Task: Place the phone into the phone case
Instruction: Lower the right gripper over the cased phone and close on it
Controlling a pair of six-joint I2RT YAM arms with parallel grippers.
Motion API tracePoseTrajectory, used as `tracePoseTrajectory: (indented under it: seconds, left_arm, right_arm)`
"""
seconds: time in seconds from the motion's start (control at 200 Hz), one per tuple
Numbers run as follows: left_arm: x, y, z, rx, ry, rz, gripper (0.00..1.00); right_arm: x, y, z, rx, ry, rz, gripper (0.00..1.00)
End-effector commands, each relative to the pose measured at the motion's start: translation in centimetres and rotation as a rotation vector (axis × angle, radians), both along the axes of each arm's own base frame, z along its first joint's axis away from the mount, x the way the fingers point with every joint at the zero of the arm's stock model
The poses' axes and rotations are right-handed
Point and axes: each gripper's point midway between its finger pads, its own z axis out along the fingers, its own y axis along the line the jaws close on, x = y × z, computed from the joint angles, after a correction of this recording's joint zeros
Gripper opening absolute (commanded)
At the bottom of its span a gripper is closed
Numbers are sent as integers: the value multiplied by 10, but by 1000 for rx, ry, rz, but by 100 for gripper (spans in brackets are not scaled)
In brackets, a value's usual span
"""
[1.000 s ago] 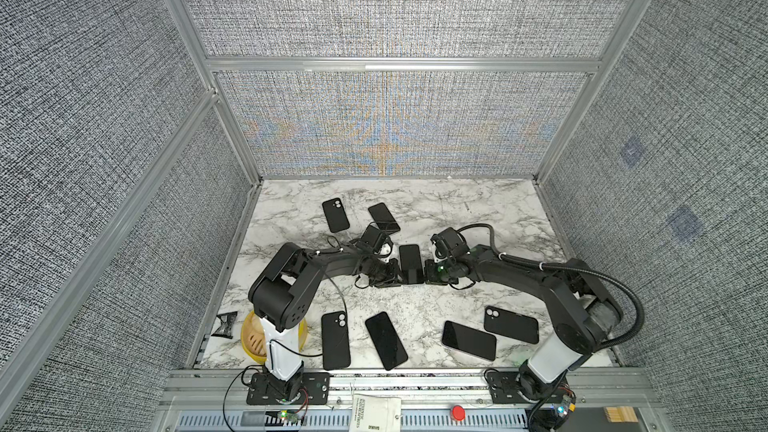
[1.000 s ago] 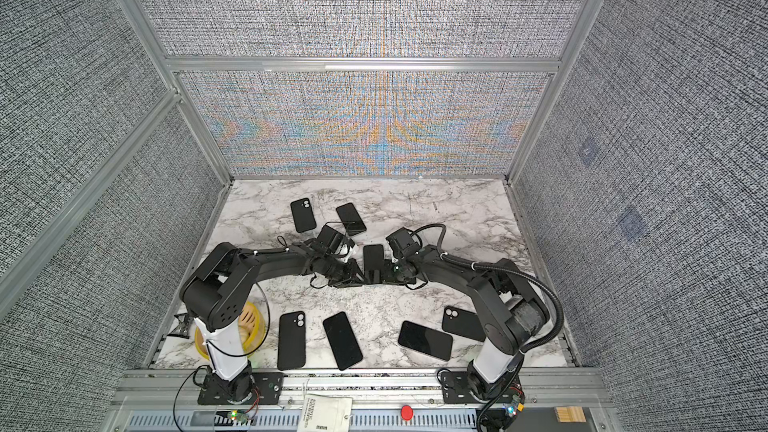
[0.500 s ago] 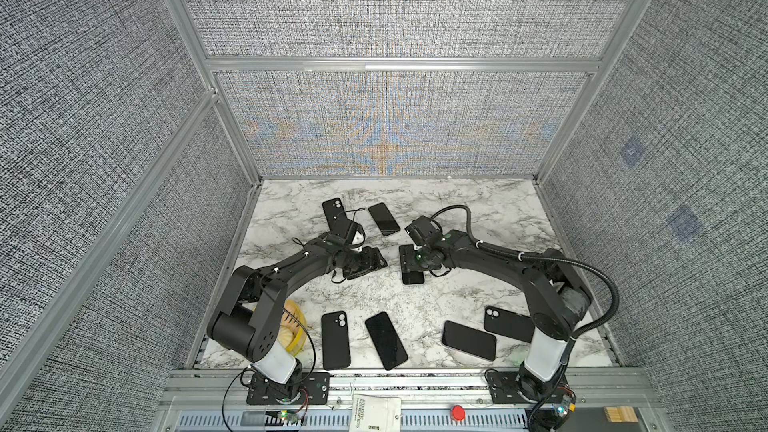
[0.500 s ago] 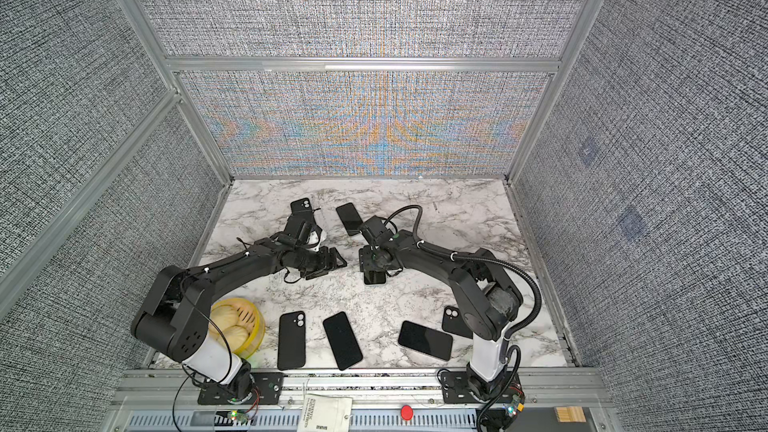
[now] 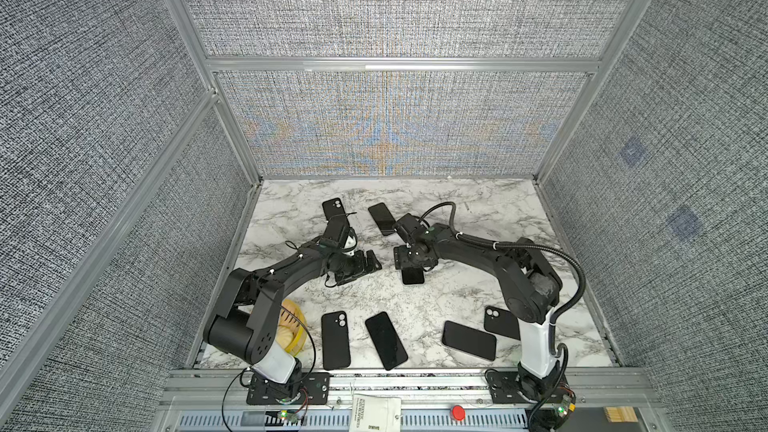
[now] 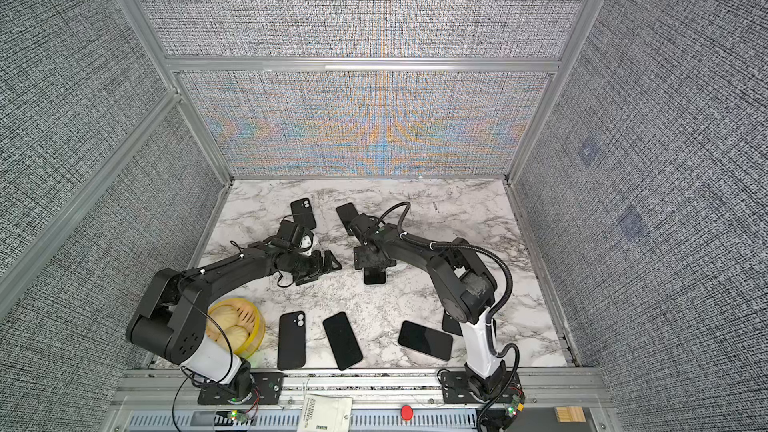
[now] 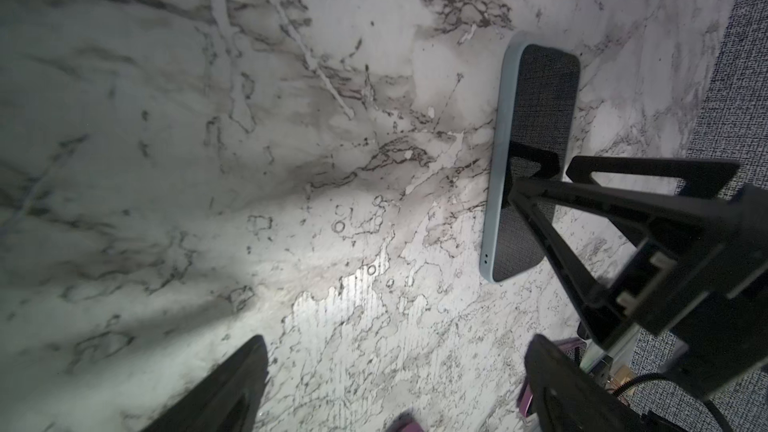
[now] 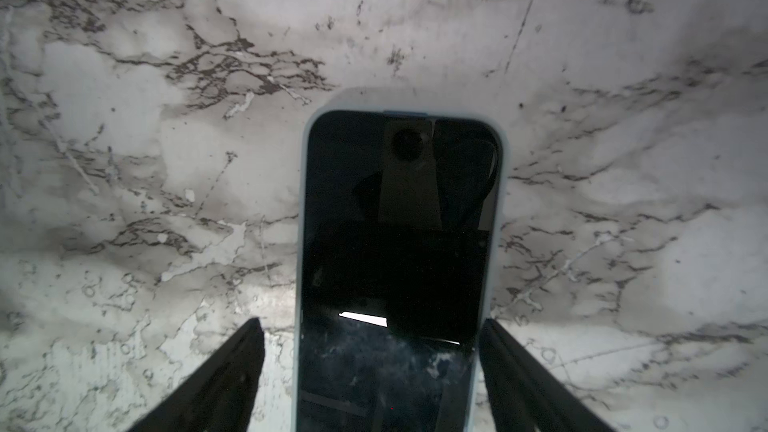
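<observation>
Both grippers have let go and parted since a second ago. Then they were pinched together on the phone at mid-table. Now your left gripper (image 5: 368, 261) has swung off to the left, well clear of it. Its jaws are spread wide, with only bare marble between them in the left wrist view. Your right gripper (image 8: 372, 322) hangs over the phone (image 8: 399, 222) with its jaws wide, one finger outside each long edge, gripping nothing. You cannot tell whether a tip brushes the screen.

The phone lies flat, screen up, in the middle of the table (image 5: 478, 209). Its far end is hidden under the right gripper in both top views. A pale blue rim runs round the black glass in both wrist views, so I judge it is already seated in the phone case (image 7: 496, 184). That would mean the main work is done.

What is left for you is to check that the hidden end is pressed home, then draw both arms back. Spare handsets (image 5: 385, 340) lie along the near and far edges, well apart from this one.
</observation>
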Motion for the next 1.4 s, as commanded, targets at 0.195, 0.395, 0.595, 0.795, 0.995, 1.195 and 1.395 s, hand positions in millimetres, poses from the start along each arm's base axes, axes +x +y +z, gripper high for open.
tracePoseTrajectory:
  seconds: [0.195,0.395,0.595,0.795,0.995,1.195,1.395]
  left_arm:
    - [-2,-2,-5,-12,5,-11,98]
    - [-1,-3,-7,-20,10,-13,99]
    - [-1,-4,-7,-19,13,-13,99]
    - [0,-5,-9,-22,16,-14,99]
    - [-1,-4,-9,-22,17,-10,99]
    - [-2,-5,-12,-29,28,-13,99]
    - [0,-7,-11,-33,26,-9,99]
  right_arm:
    - [-1,-10,-9,-72,21,-35,84]
    - [0,-12,-5,-77,11,-40,84]
    - [0,-13,8,-66,-23,-41,84]
    - [1,-9,-2,-63,-3,-45,84]
    - [1,-3,-13,-43,22,-46,85]
    - [-1,-3,-23,-42,39,-48,83]
    - [-4,-8,-27,-42,49,-61,73]
